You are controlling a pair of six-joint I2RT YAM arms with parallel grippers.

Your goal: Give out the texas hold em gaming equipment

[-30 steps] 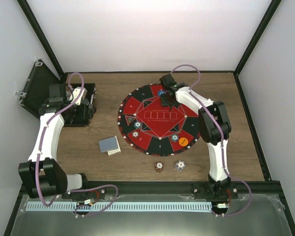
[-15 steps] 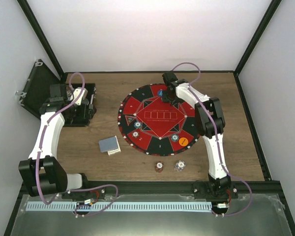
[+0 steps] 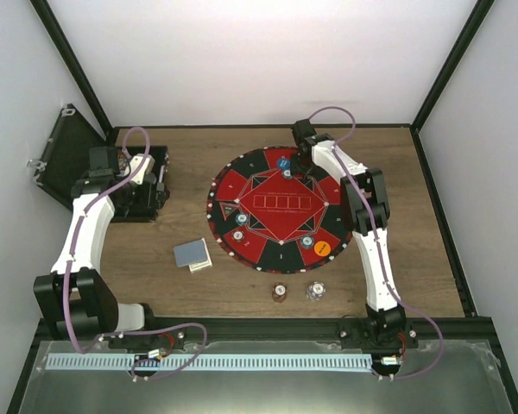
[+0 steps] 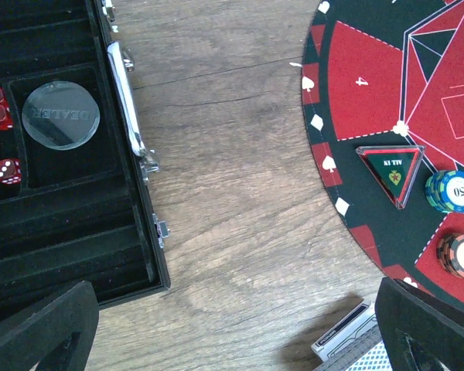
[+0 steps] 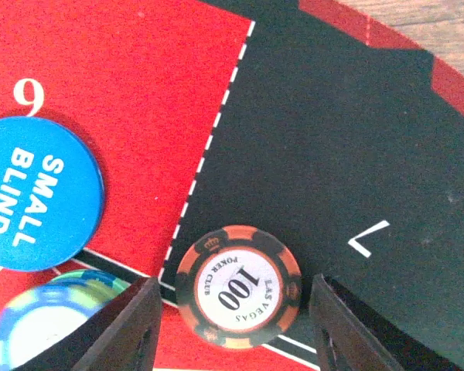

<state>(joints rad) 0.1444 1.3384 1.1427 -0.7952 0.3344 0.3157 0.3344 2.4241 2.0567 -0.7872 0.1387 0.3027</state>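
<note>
1. The right gripper (image 5: 237, 309) has its jaws spread, with one finger on each side of the red 100 chip (image 5: 238, 284). There's a sliver of gap on both sides, so nothing is gripped.
2. That chip lies flat on a black wedge of the mat (image 5: 332, 154), out by the far rim. It's just beside the blue small blind button (image 5: 39, 202) and a teal chip (image 5: 46, 321).
3. Handling guess: it's a hard, light disc with a slick rim, and very thin. I'd pinch it across the rim with the tips right down on the felt (too high and the fingers just close over it, or it flips).
4. The left gripper (image 4: 232, 340) is gaping wide and empty, hanging over bare table (image 4: 232, 193) between the black case (image 4: 62, 232) and the mat's edge.
5. The rest of the kit:
   - The deck of cards (image 3: 192, 254) sits on the wood near the mat.
   - A dark red stack (image 3: 279, 292) and a whitish stack (image 3: 315, 291) sit in front of the mat.
   - The orange button (image 3: 321, 247) is on the near-right wedge.
6. Versus a second ago, the right arm has stretched out toward the far rim. Its gripper sat closer to the mat's middle then. The left arm, deck and stacks look unchanged.
</note>
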